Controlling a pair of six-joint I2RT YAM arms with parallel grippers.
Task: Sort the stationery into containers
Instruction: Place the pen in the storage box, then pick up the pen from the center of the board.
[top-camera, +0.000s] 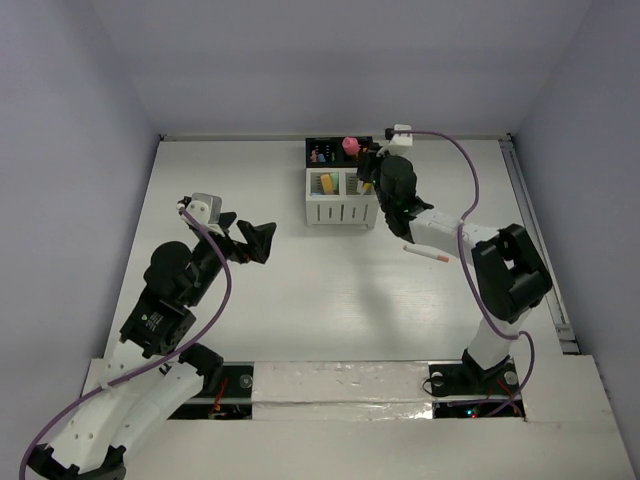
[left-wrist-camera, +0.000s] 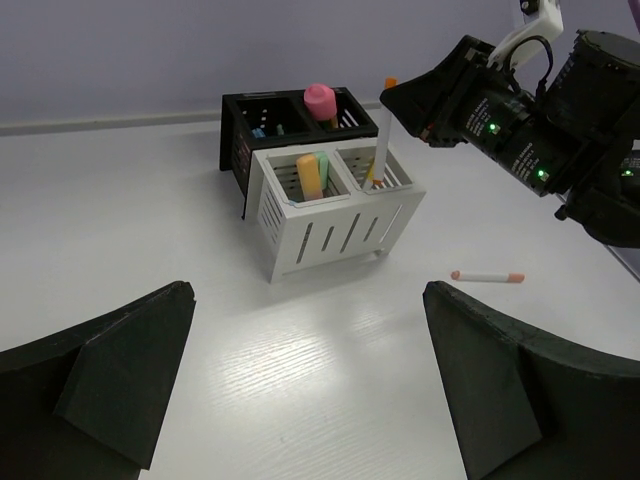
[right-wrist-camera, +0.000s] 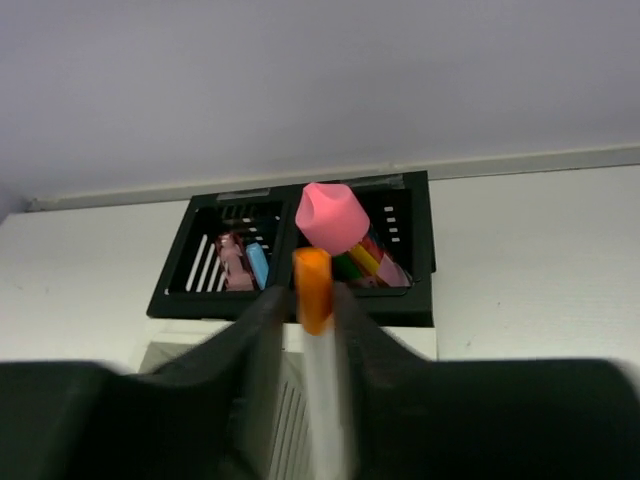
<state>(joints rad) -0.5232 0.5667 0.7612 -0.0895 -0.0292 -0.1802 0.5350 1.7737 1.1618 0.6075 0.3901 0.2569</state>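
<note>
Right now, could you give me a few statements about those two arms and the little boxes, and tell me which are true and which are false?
1. The right gripper grips an upright white stick with an orange tip. True.
2. The left gripper is holding something. False: it is open and empty.
3. One loose stick lies flat on the table, outside the organizer. True.
4. The thick pink piece stands in a white compartment. False: it stands in a black compartment.
</note>
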